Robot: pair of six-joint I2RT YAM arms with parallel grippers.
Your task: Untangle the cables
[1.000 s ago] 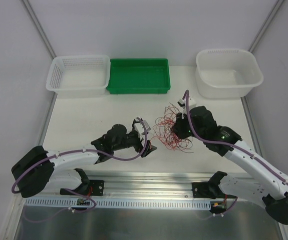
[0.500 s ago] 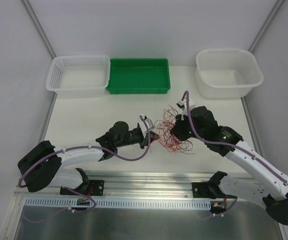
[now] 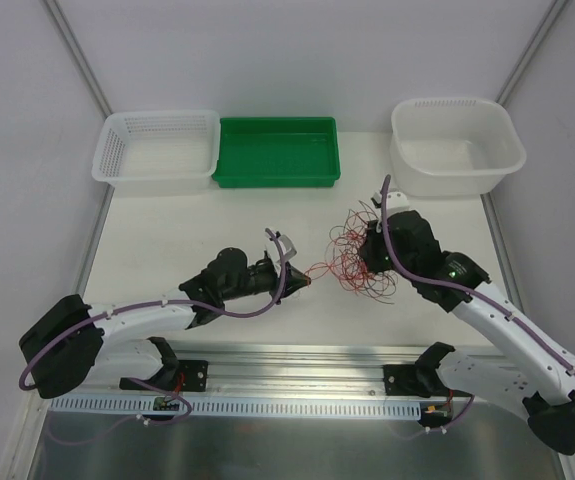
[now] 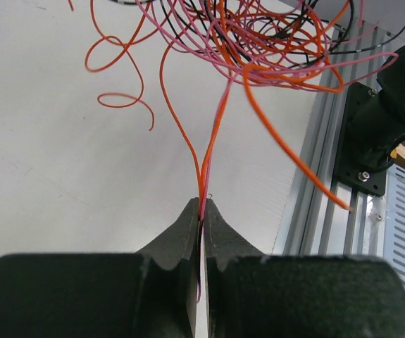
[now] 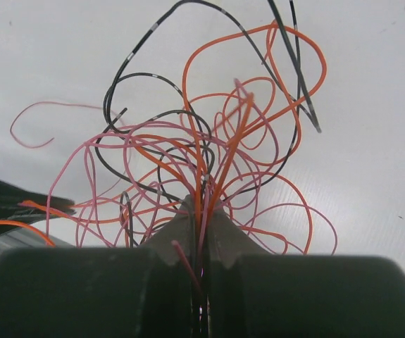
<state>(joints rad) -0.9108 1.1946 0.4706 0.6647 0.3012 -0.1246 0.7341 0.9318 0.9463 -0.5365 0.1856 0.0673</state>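
The cables (image 3: 352,262) are a loose tangle of thin orange, pink and black wires at the table's middle, between my two grippers. My left gripper (image 3: 304,282) sits at the tangle's left edge. In the left wrist view it (image 4: 203,205) is shut on an orange and a pink strand that run taut up into the tangle (image 4: 258,42). My right gripper (image 3: 367,262) is at the tangle's right side. In the right wrist view it (image 5: 202,209) is shut on a bunch of strands, with loops (image 5: 209,141) fanning out above the fingers.
A white mesh basket (image 3: 157,150), a green tray (image 3: 277,152) and a white tub (image 3: 457,145) line the far edge. An aluminium rail (image 3: 297,360) runs along the near edge, close to the left gripper's right side (image 4: 322,162).
The left gripper was open, reached into the tangle's left edge, shut on two strands and drew back left. The right gripper shifted right and away with the tangle.
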